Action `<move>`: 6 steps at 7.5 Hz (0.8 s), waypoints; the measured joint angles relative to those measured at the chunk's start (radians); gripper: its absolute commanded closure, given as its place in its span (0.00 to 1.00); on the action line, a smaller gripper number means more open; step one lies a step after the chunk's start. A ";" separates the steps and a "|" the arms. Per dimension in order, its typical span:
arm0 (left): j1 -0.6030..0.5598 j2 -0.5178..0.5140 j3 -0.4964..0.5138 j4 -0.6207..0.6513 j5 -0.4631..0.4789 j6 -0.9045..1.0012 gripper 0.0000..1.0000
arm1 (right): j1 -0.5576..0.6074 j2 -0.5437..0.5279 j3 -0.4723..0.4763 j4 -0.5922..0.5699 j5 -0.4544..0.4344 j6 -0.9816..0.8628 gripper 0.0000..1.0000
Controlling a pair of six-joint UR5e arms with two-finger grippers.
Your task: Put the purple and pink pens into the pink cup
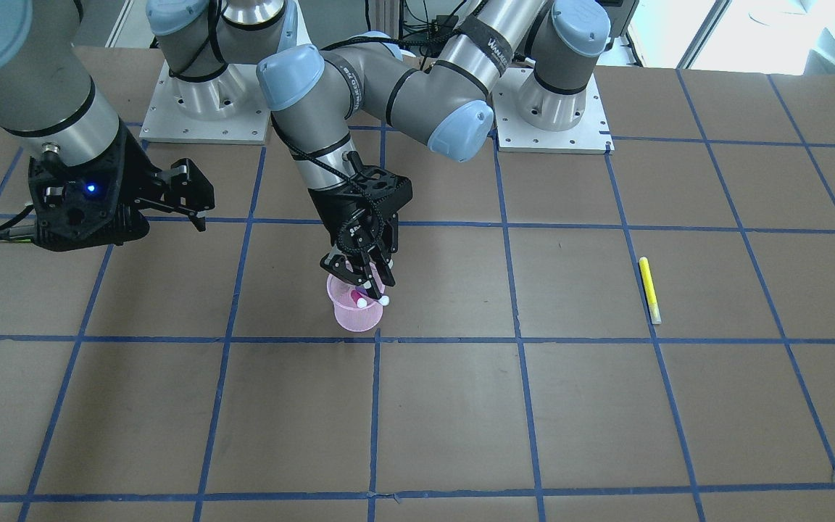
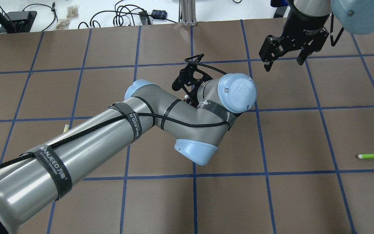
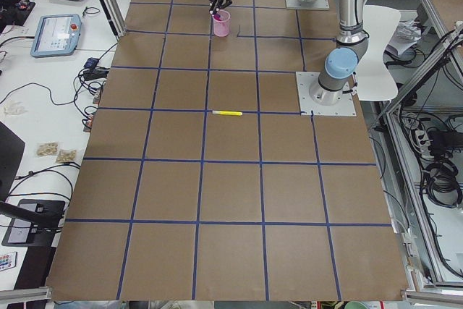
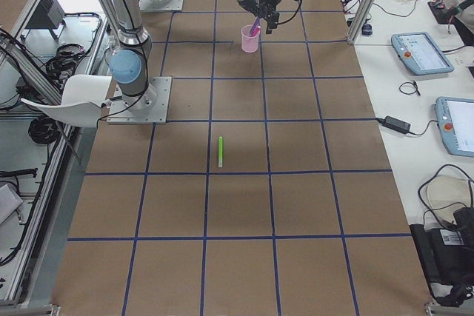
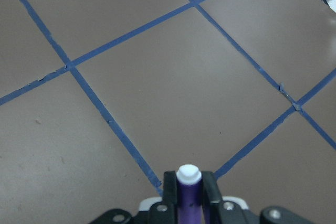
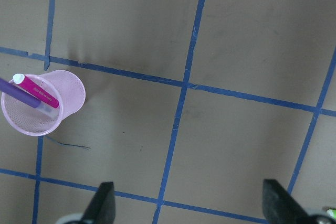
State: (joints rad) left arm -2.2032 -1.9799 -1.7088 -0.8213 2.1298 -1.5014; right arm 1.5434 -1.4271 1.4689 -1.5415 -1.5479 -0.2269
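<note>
Brown table [image 3: 231,193], blue tape grid [image 3: 203,157]; white side bench [image 3: 22,99], tablets [image 3: 54,34], cables [image 3: 43,93].

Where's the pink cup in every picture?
Front-facing: pink cup at centre, under the left hand.
Overhead: hidden behind the left arm.
Exterior left: pink cup top, left of centre.
Exterior right: pink cup top centre.
Left wrist: not in it.
Right wrist: pink cup left edge.
Shared landmark: the left hand directly above it.
</note>
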 measured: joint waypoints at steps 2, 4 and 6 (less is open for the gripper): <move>-0.005 0.013 0.003 -0.007 -0.021 0.052 0.00 | 0.000 0.000 0.002 -0.004 -0.013 -0.003 0.00; 0.063 0.068 0.020 -0.049 -0.152 0.305 0.00 | -0.002 0.001 0.003 -0.009 -0.015 -0.007 0.00; 0.218 0.138 0.049 -0.164 -0.324 0.697 0.00 | -0.006 0.002 0.004 -0.012 -0.016 -0.008 0.00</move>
State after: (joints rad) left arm -1.9856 -1.8423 -1.6596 -0.9853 1.8060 -0.8046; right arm 1.5377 -1.4252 1.4725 -1.5531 -1.5641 -0.2345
